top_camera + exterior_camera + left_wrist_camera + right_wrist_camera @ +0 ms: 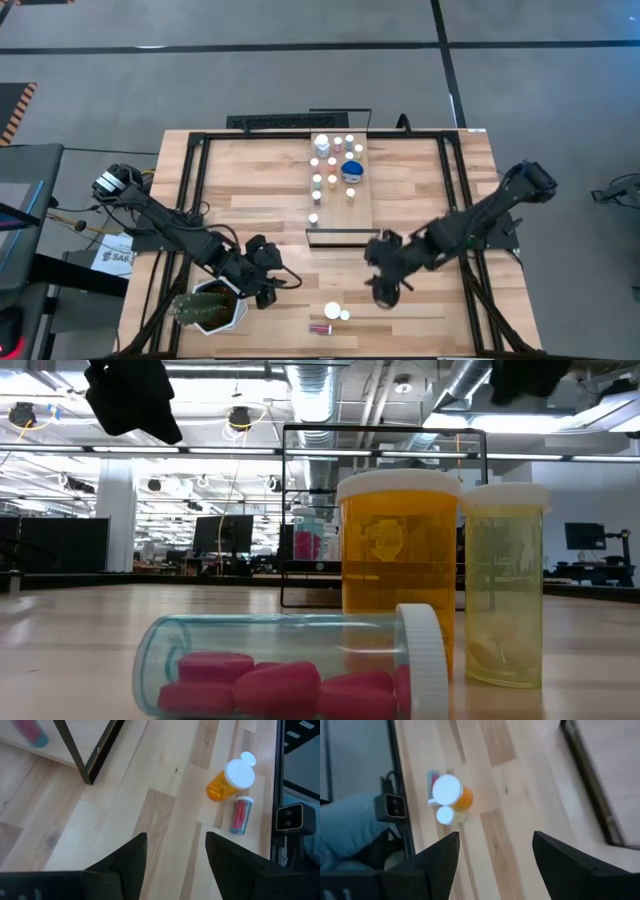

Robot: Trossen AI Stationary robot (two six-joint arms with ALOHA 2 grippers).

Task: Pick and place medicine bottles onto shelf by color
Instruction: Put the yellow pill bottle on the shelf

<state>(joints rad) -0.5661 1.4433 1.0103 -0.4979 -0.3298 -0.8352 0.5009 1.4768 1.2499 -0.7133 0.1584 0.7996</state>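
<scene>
**Three bottles left near the front edge, right gripper closest**

Orange bottle (332, 311), small yellow bottle (345, 316) and the pink-pill vial (321, 328) lying on its side cluster near the tabletop's front edge, clear of the shelf (340, 215). The right gripper (384, 291) hovers just beside them, toward the right edge, spread wide and empty. The left gripper (268, 291) waits farther off by the plant pot (210, 308), partly open, empty.

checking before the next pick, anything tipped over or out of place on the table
Yes: the vial of pink pills lies on its side near the table's front edge, beside the upright orange bottle and the pale yellow bottle. All three are off the shelf, where the other bottles stand. Nothing looks spilled.
</scene>
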